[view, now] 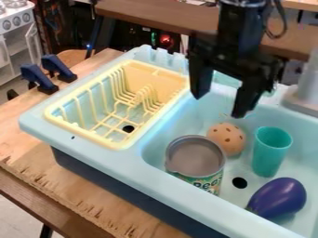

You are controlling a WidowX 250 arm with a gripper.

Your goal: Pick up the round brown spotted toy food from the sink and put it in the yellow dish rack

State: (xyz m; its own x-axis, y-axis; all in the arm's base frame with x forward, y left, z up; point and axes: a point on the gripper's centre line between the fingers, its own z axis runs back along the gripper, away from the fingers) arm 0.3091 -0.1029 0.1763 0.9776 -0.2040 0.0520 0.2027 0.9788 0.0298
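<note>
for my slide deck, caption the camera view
Open black gripper above a toy sink holding a can, cookie-like ball, teal cup and purple eggplant

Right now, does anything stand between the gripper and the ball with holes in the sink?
Nothing visible stands between the open gripper and the ball with holes. The tin can and the teal cup flank the ball closely, so they look more like a tight fit for the fingers than a block.

Lab with toy sink [155, 163], clamps [47, 74]
</note>
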